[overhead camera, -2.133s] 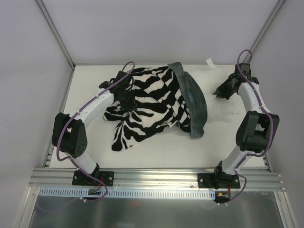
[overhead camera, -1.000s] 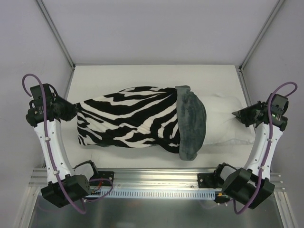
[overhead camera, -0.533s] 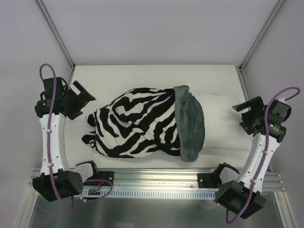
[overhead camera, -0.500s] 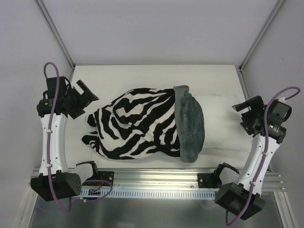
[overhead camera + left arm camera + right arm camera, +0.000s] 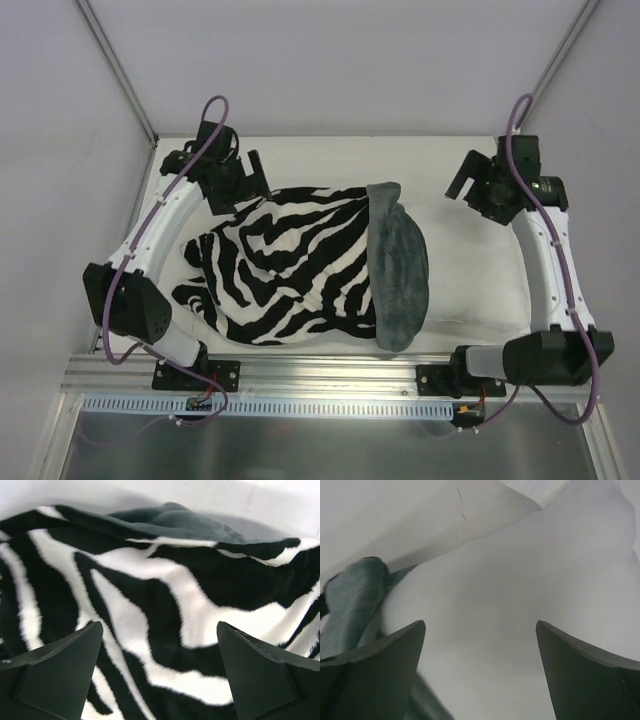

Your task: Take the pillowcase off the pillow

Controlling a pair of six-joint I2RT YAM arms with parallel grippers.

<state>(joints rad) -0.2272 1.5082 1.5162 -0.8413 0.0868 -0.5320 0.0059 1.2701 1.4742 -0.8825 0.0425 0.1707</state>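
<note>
Pillowcase [image 5: 300, 265] lies bunched mid-worktop [image 5: 330, 155], zebra side up, its grey cuff around the pillow [image 5: 480, 270], whose white end sticks out rightward. I see my left tool [image 5: 159, 624] spread wide above the stripes and my right tool [image 5: 480, 622] wide above the pillow.

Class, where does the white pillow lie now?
Top view: the pillow lies right of centre, its left part inside the pillowcase, its bare end near the right end effector.
</note>
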